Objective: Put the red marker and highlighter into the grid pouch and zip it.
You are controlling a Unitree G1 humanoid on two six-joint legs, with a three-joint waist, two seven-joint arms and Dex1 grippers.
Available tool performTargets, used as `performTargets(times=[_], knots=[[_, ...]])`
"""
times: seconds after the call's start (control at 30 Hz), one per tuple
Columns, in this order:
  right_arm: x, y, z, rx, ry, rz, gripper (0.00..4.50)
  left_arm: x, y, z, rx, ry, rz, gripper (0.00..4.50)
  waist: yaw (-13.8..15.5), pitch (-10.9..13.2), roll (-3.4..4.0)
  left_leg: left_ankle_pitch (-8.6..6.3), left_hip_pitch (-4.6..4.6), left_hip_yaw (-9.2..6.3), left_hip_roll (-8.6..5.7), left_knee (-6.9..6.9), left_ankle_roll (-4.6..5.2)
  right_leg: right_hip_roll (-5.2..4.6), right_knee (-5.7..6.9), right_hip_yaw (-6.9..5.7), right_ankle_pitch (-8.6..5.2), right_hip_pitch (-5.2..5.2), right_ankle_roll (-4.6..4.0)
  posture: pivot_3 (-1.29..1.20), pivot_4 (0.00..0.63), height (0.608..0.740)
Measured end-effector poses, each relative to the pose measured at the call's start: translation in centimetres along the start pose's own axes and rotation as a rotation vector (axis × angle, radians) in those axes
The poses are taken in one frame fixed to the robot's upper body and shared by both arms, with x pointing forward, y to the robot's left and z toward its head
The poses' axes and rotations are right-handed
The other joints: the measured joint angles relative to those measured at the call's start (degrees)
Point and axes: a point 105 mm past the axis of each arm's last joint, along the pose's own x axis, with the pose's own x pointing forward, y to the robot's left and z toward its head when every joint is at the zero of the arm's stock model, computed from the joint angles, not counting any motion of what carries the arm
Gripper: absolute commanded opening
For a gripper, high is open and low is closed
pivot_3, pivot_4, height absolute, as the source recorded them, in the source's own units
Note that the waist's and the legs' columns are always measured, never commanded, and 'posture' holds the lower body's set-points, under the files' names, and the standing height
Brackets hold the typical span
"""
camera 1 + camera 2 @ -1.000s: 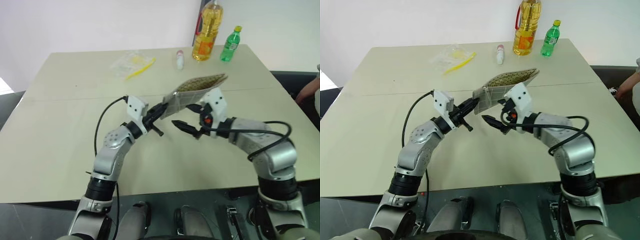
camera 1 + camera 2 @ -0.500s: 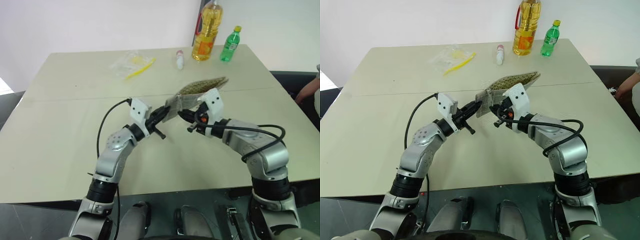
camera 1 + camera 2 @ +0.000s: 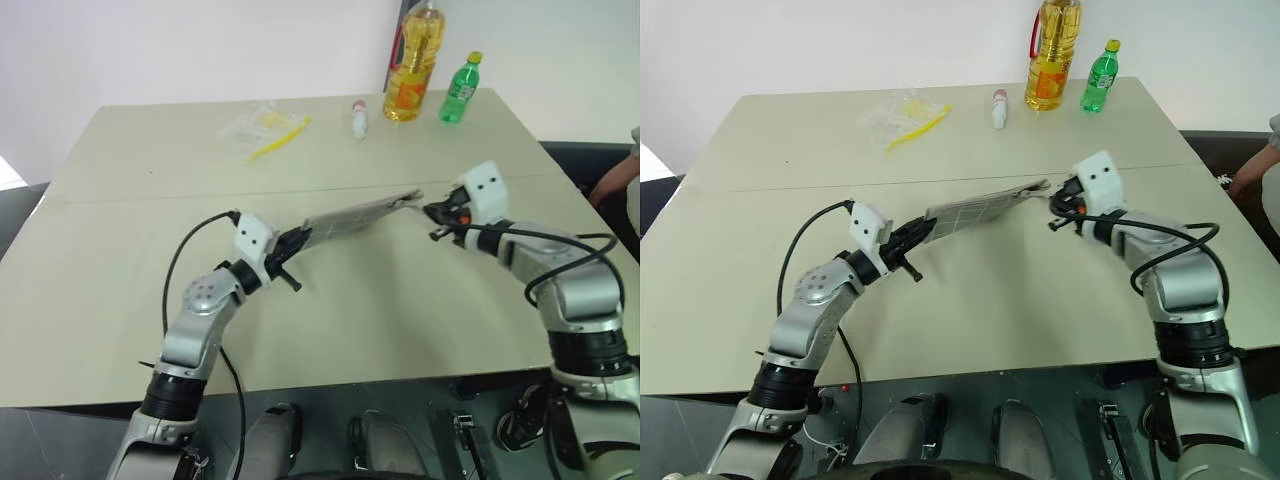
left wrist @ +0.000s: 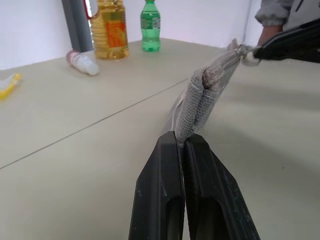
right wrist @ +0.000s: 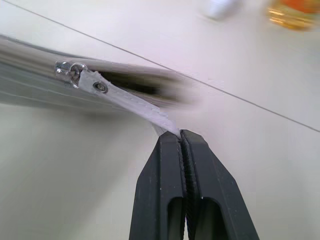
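The grid pouch (image 3: pixel 350 214), grey with white lines, hangs stretched nearly flat above the table between both grippers. My left gripper (image 3: pixel 297 240) is shut on the pouch's near-left end; the left wrist view shows the fabric (image 4: pixel 205 100) pinched between its fingers (image 4: pixel 165 165). My right gripper (image 3: pixel 428 208) is shut on the zip's white pull tab (image 5: pixel 127 102) at the pouch's right end, with the metal slider (image 5: pixel 70 70) just beyond the tab. The red marker and the highlighter are out of view.
At the table's far side lie a clear plastic bag (image 3: pixel 250 125) with a long yellow stick (image 3: pixel 283 135), a white tube with a red cap (image 3: pixel 359 118), an oil bottle (image 3: pixel 415 62) and a green bottle (image 3: pixel 461 88). A person's hand (image 3: pixel 612 182) shows at the right edge.
My right gripper went from open to shut on the zip pull and swung right. The left gripper moved left and down. The pouch went from raised with its mouth gaping to stretched flat.
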Motion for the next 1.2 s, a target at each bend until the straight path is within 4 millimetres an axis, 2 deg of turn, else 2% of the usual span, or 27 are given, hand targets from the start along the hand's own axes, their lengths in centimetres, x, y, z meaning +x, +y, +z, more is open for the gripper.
performTargets(times=[0.1,0.27,0.37,0.4,0.43,0.57,0.6,0.7,0.8,0.97,1.1,1.13,1.2], knots=[[0.5,-0.6,-0.3,-0.028,0.009,-0.018,0.08,-0.5,0.0,0.1,0.003,-0.003,-0.014,0.00,0.0,0.0,0.00,0.00,0.00,0.00,0.01,0.00,0.00,0.00,-0.01,0.00,0.00,0.01,0.00,0.00,0.150,0.740],[0.9,-0.2,-0.1,-0.061,-0.005,0.018,0.08,-1.3,-0.1,-0.1,0.010,0.011,-0.014,0.00,0.1,0.0,0.00,0.00,0.00,0.00,0.00,0.01,0.00,-0.01,-0.03,0.00,0.00,0.03,0.00,0.00,0.150,0.740],[0.6,0.1,-0.2,-0.089,-0.002,0.063,0.86,-1.8,0.0,-0.4,0.010,0.027,-0.016,0.00,0.1,0.0,0.00,0.00,0.00,0.00,0.00,0.01,0.00,-0.01,-0.04,0.00,0.00,0.03,0.00,0.00,0.150,0.740],[0.3,0.2,-0.4,-0.100,0.008,0.090,1.33,-2.2,0.0,-0.5,0.007,0.037,-0.021,0.65,0.2,0.0,0.00,0.00,-0.01,0.00,0.00,0.00,0.00,-0.01,-0.06,0.00,0.00,0.04,0.00,0.00,0.150,0.740],[-0.1,0.5,-0.7,-0.109,0.017,0.124,1.87,-2.5,-0.1,-0.7,-0.002,0.049,-0.026,0.98,0.2,0.0,0.00,-0.01,-0.01,0.00,0.01,0.00,0.01,-0.01,-0.08,0.00,0.00,0.04,0.00,0.00,0.150,0.740],[-1.5,2.8,-1.5,-0.142,0.031,0.300,3.91,-3.9,-0.5,-0.9,-0.046,0.093,-0.040,2.97,0.0,0.0,0.01,-0.03,-0.03,0.00,0.02,-0.01,0.04,-0.02,-0.12,0.01,-0.01,0.02,-0.01,0.00,0.150,0.740],[-1.7,2.9,-1.7,-0.145,0.036,0.321,3.97,-4.2,-0.6,-1.0,-0.055,0.105,-0.042,3.49,0.0,0.0,0.01,-0.03,-0.03,0.00,0.02,-0.01,0.03,-0.02,-0.13,0.01,-0.01,0.02,-0.01,0.00,0.150,0.740],[-2.3,2.9,-2.3,-0.164,0.045,0.351,3.97,-6.0,-0.5,-1.4,-0.093,0.149,-0.016,3.49,0.0,0.0,0.02,-0.03,-0.02,0.00,0.05,0.00,0.03,-0.02,-0.13,0.01,-0.10,0.02,-0.18,0.00,0.150,0.740],[-2.3,2.2,-2.0,-0.164,-0.002,0.328,3.97,-7.8,0.4,-1.6,-0.122,0.179,0.056,3.49,0.1,0.0,0.03,-0.04,-0.02,0.00,0.05,0.00,0.03,-0.03,-0.14,0.02,-0.11,0.02,-0.20,0.00,0.150,0.740],[-1.6,0.8,-2.5,-0.101,-0.047,0.270,3.97,-10.5,3.6,-1.7,-0.097,0.208,0.274,3.49,0.2,0.0,0.02,-0.04,-0.02,0.00,0.05,0.00,0.03,-0.03,-0.19,0.01,-0.12,0.05,-0.21,0.00,0.150,0.740],[-0.7,0.5,-3.9,0.016,-0.070,0.255,3.97,-14.0,6.3,-3.3,-0.109,0.272,0.478,3.49,0.1,0.0,0.01,-0.04,-0.02,0.01,0.06,-0.02,0.03,-0.02,-0.30,0.02,-0.10,0.08,-0.19,0.00,0.150,0.740],[-0.5,0.5,-4.5,0.038,-0.062,0.254,3.97,-15.1,6.7,-3.7,-0.109,0.284,0.517,3.49,0.1,0.0,0.02,-0.04,-0.04,0.01,0.05,-0.05,0.03,-0.02,-0.35,0.02,-0.10,0.06,-0.19,0.00,0.150,0.740],[-0.4,0.5,-5.1,0.058,-0.051,0.253,3.97,-16.1,6.8,-3.8,-0.102,0.287,0.538,3.49,0.2,0.0,0.04,-0.04,-0.05,0.01,0.05,-0.07,0.03,-0.02,-0.43,0.02,-0.10,0.08,-0.20,0.00,0.150,0.740]])
